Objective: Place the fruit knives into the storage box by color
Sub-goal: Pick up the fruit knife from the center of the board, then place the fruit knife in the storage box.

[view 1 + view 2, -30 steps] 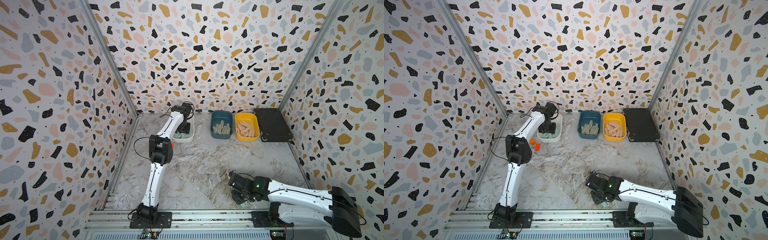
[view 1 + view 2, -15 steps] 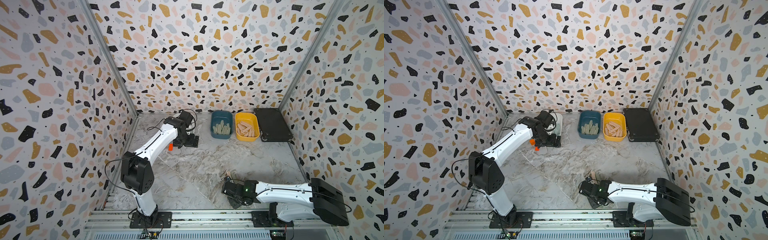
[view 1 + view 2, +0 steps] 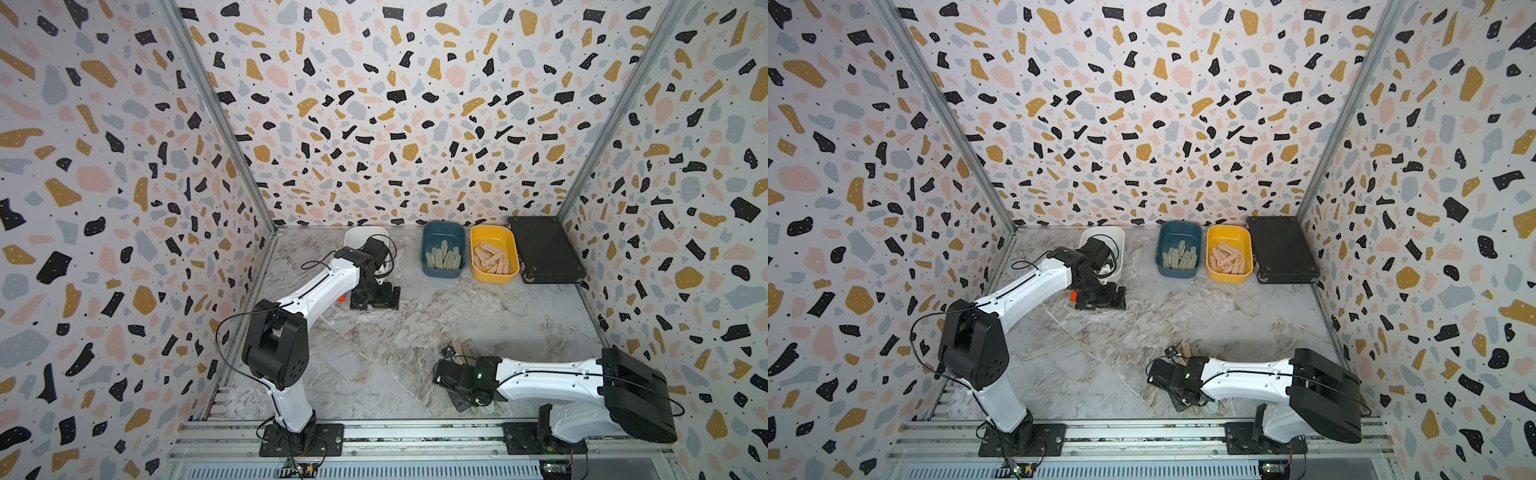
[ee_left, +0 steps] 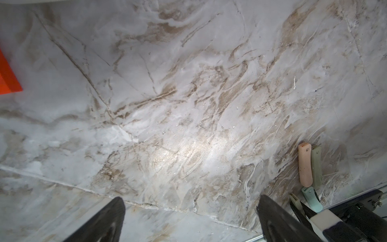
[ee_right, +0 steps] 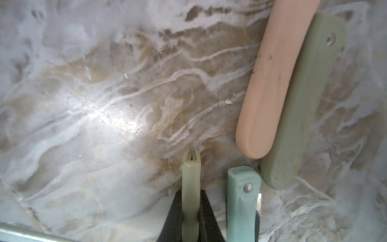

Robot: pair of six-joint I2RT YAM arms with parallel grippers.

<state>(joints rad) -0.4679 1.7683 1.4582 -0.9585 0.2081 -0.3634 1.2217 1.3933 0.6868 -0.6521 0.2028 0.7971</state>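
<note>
The marble tabletop [image 3: 415, 332] lies bare between the 2 arms up to the back row of white tub [image 3: 356, 235], teal tub [image 3: 443, 272], yellow tub [image 3: 494, 277] and black case [image 3: 544, 249], with a wide gap only between white and teal. The left gripper [image 3: 374, 297] and an orange block [image 3: 341, 297] stand just before the white tub. The right gripper [image 5: 189, 201], clamped on an edge-up green knife [image 5: 189, 178], has bare marble on 1 side; on the other a mint knife [image 5: 240, 199] lies just beside it, with a peach knife [image 5: 270, 83] and flat green knife [image 5: 303, 104] touching beyond.
</note>
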